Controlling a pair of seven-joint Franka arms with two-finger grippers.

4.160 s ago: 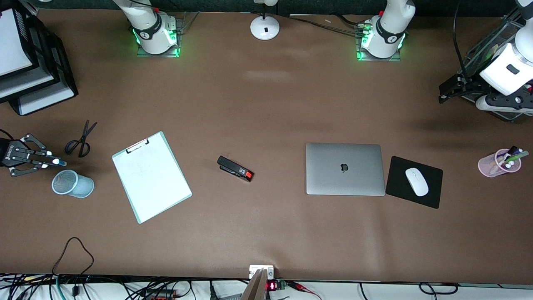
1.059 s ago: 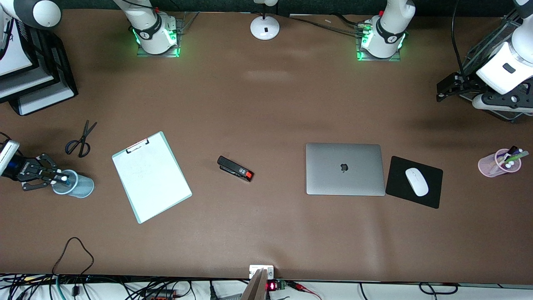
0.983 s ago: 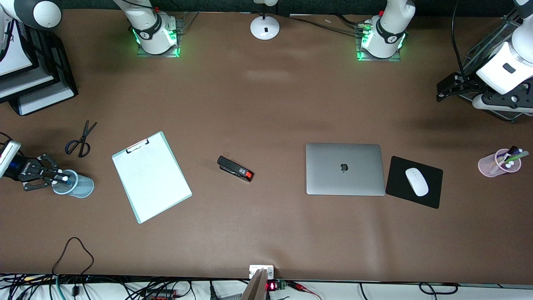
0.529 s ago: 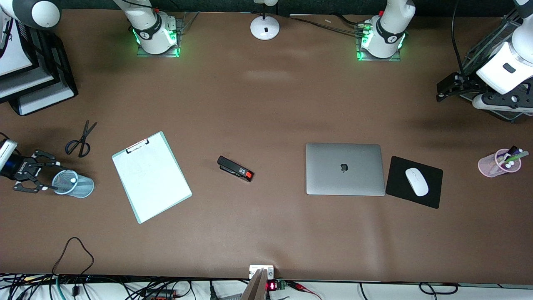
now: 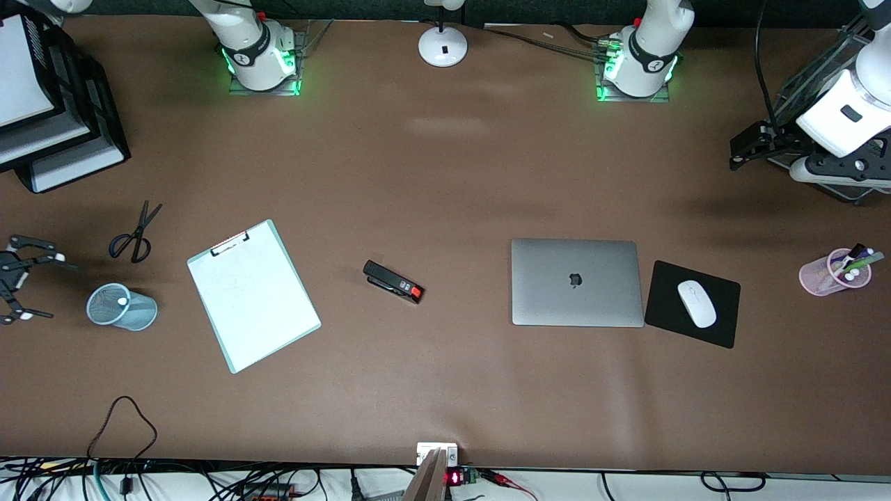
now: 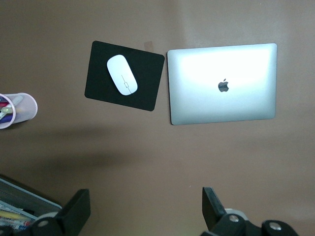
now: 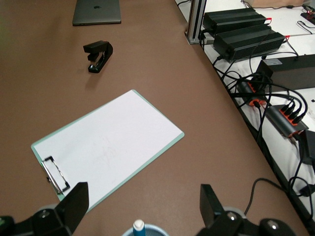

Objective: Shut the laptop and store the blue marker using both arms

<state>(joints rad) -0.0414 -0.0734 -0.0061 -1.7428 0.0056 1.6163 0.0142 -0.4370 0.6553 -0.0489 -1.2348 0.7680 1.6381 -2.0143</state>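
The laptop (image 5: 576, 282) is seen shut flat beside the mouse pad (image 5: 692, 304); the blue marker (image 7: 139, 226) is stood in the mesh cup (image 5: 122, 307). Right gripper (image 5: 17, 289), empty, is spread wide beside the cup; left gripper (image 6: 142, 211) is parked wide over bare table. Both steps are judged done; only withdrawal is called for

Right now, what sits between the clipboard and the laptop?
Only the black stapler. In the front view it lies on the table between the clipboard and the closed laptop, touching neither; the right wrist view shows the same.
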